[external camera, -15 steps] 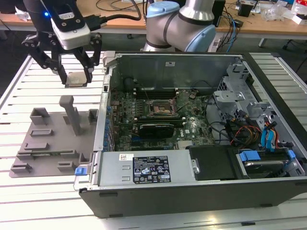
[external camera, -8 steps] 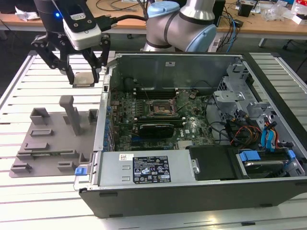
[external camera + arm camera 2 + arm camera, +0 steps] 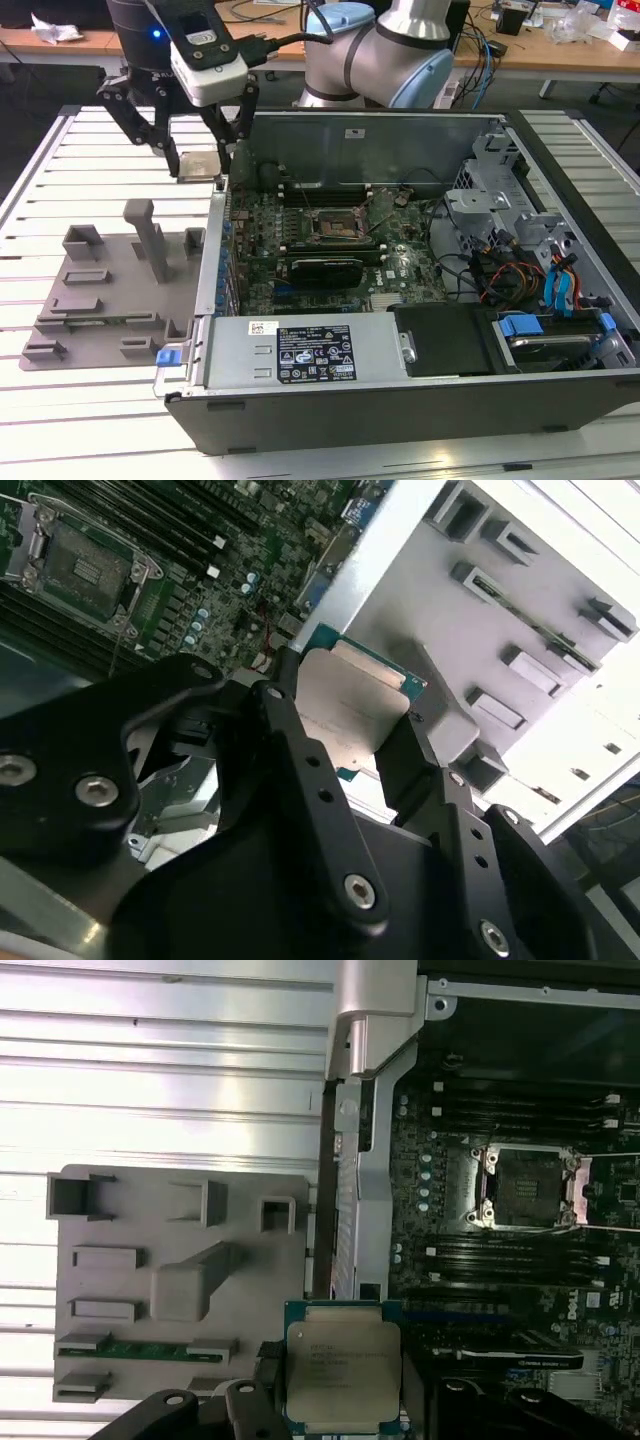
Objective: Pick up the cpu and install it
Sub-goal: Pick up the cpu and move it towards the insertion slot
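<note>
The cpu [image 3: 198,166] is a flat square chip with a silvery top and a green rim. It hangs in the air just outside the open computer case's wall, on the exterior view's left. My gripper [image 3: 199,170] is shut on it, one black finger on each opposite edge. Both wrist views show the cpu [image 3: 343,1365] [image 3: 352,702] clamped between the fingers [image 3: 403,762]. The silvery-framed socket [image 3: 338,228] [image 3: 525,1188] [image 3: 85,565] lies open and empty on the green motherboard inside the case, a short way off from the chip.
A grey plastic fixture tray [image 3: 110,290] [image 3: 180,1280] with upright posts lies on the slatted white table beside the case. The case's metal wall [image 3: 215,250] stands between the tray and the motherboard. Cables and drive cages [image 3: 520,240] crowd the case on the exterior view's right.
</note>
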Controlling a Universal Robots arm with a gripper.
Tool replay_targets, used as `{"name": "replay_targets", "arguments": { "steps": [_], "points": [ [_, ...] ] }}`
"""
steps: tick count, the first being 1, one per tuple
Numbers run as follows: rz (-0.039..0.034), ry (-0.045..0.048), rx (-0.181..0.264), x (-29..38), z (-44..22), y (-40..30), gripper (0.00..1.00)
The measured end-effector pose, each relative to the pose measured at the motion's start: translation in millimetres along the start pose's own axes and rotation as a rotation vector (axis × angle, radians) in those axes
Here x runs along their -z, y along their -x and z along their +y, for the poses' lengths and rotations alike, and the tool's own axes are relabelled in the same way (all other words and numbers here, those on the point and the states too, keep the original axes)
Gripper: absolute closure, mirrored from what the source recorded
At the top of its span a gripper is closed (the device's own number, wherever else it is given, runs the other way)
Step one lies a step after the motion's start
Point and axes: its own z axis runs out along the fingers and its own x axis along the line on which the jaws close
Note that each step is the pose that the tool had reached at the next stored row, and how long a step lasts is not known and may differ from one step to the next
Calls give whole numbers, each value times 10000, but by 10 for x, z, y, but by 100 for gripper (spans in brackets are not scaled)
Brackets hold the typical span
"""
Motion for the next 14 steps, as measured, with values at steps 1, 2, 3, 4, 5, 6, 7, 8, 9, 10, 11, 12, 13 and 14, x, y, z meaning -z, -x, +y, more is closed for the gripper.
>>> {"name": "replay_targets", "arguments": {
  "steps": [1, 2, 3, 4, 5, 6, 7, 8, 9, 10, 11, 12, 13, 14],
  "points": [
    [0, 0, 0, -2, -1, 20, 45],
    [-1, 1, 0, -3, -2, 34, 45],
    [-1, 1, 0, -14, -7, 149, 45],
    [0, 0, 0, -28, -14, 321, 45],
    [-1, 0, 0, -34, -17, 378, 45],
    [-1, 0, 0, -36, -18, 398, 45],
    [-1, -1, 1, -38, -19, 413, 45],
    [0, -2, 0, -43, -20, 450, 45],
    [-1, -3, 0, -49, -22, 487, 45],
    [0, -3, 0, -51, -22, 506, 45],
    [-1, -3, 0, -53, -23, 518, 45],
    [0, -4, 1, -57, -24, 549, 45],
    [0, -4, 1, -63, -26, 583, 45],
    [0, -4, 1, -66, -27, 606, 45]
  ]
}}
